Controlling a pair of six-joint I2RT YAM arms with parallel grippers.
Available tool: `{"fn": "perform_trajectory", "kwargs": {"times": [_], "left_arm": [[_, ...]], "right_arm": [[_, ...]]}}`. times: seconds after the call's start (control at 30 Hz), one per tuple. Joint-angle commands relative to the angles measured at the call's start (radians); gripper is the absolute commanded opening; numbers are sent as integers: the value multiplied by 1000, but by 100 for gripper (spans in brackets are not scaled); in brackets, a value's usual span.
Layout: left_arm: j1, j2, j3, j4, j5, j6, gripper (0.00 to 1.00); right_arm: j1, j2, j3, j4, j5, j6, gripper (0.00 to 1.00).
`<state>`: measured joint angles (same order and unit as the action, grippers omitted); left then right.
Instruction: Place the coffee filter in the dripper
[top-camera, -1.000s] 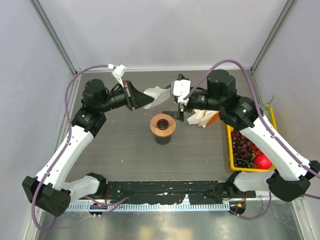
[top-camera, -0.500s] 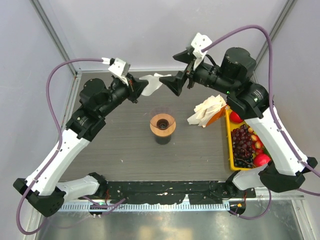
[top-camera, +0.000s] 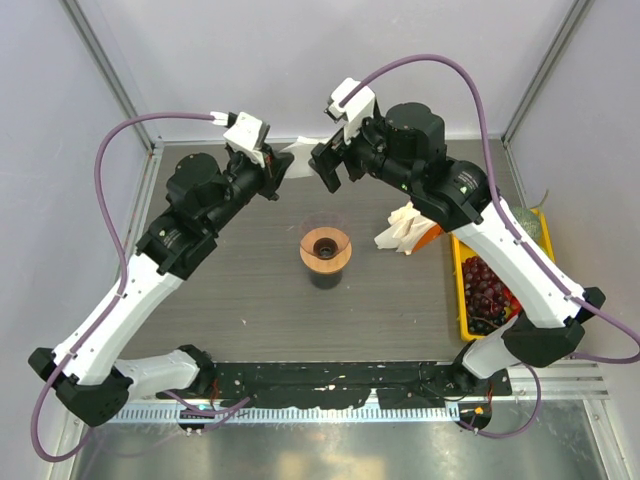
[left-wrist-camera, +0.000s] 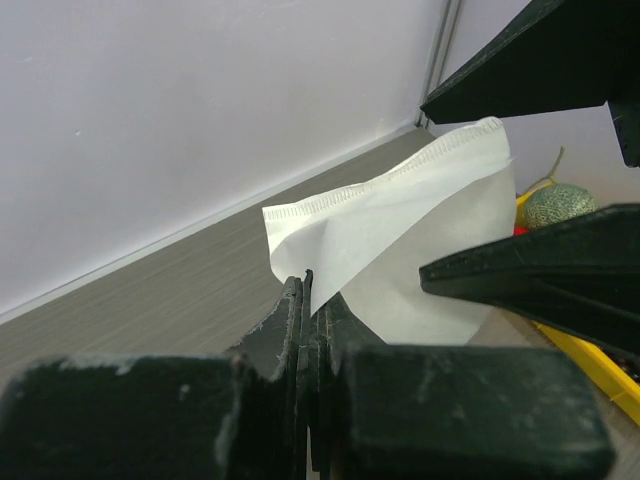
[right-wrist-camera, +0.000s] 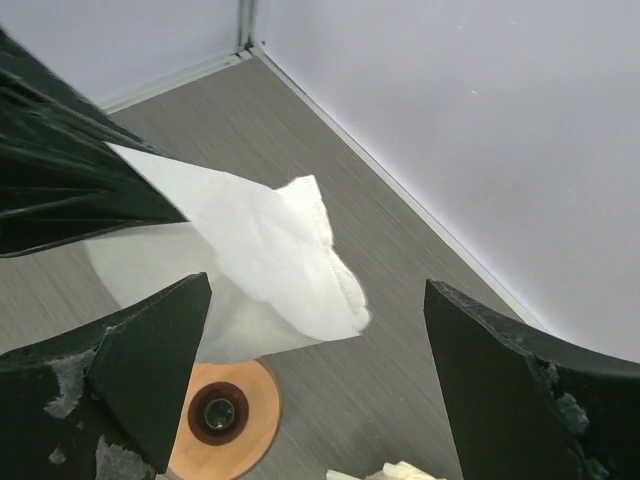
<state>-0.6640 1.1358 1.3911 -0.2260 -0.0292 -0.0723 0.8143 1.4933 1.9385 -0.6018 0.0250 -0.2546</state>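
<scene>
The left tool (top-camera: 275, 172) is pinching the coffee filter (top-camera: 300, 152) aloft, at 11 o'clock from the dripper (top-camera: 325, 250) standing on the surface (top-camera: 230, 285); the right tool (top-camera: 328, 168) is gaping wide, facing it.

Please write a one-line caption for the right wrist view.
Left pincer holds the coffee filter before the open right pincer; dripper below.

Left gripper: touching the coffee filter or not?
Touching. The left wrist view shows the coffee filter pinched at its lower edge between the shut fingers of the left gripper.
</scene>
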Motion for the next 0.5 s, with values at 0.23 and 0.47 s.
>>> {"fn": "perform_trajectory", "kwargs": {"times": [0.23, 0.47], "left_arm": [[-25, -50, 6, 54, -80, 68, 0], [-26, -54, 0, 60, -69, 68, 0]], "right_arm": [[-4, -34, -6, 48, 128, 68, 74], [-7, -33, -12, 59, 119, 72, 60]]}}
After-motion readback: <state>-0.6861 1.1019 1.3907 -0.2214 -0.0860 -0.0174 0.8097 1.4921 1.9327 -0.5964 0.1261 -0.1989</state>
